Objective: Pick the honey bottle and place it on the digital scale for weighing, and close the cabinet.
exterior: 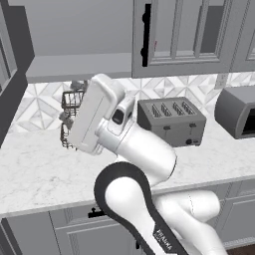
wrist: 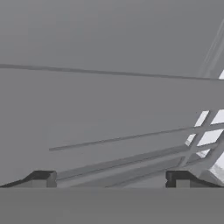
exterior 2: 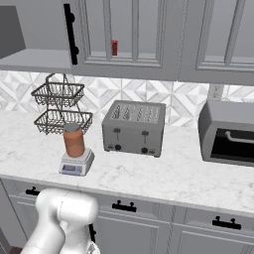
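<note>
**Bottle weighed, cabinet door pending**

Orange-brown honey bottle with grey lid [exterior 2: 74, 140] upright on small light-grey digital scale [exterior 2: 75, 164] near surface's front edge. Fingers [wrist: 112, 179] apart, empty, facing large grey wall cabinet [exterior 2: 134, 39]. Best pushed shut squarely, steadily.

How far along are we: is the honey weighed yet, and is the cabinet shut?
Done: the orange-brown honey bottle with its grey lid stands on the small light grey digital scale. In hand: the open, empty end effector faces a grey cabinet panel. Left: the grey glass-fronted cabinet's left door looks swung open, so closing remains.
</note>
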You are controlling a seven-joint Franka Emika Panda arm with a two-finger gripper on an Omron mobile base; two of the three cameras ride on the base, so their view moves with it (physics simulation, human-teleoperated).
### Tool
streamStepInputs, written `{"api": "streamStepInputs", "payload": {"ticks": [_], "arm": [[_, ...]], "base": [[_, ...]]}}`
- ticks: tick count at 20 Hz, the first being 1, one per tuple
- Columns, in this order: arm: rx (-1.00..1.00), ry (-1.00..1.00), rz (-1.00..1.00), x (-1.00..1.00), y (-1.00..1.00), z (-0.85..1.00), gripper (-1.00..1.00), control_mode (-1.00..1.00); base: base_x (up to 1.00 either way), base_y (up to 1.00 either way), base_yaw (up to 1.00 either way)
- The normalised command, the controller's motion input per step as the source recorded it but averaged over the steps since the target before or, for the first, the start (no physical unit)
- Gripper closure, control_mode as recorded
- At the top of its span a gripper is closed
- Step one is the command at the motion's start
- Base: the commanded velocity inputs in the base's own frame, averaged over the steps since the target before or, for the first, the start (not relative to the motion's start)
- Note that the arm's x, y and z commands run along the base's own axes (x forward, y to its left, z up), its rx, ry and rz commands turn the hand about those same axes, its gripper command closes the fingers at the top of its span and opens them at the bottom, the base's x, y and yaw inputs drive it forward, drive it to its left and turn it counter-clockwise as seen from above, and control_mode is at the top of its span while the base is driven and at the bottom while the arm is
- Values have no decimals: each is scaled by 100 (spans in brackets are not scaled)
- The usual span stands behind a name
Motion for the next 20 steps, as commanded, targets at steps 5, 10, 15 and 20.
{"api": "streamStepInputs", "payload": {"ticks": [5,10,15,20], "arm": [[-13,-2,17,-100,60,0,-100,-100],[-6,0,7,-85,47,3,-100,-100],[0,0,0,-53,52,2,-100,-100],[-11,0,0,0,90,0,-100,-100]], "base": [[0,0,0],[0,0,0],[0,0,0],[0,0,0]]}}
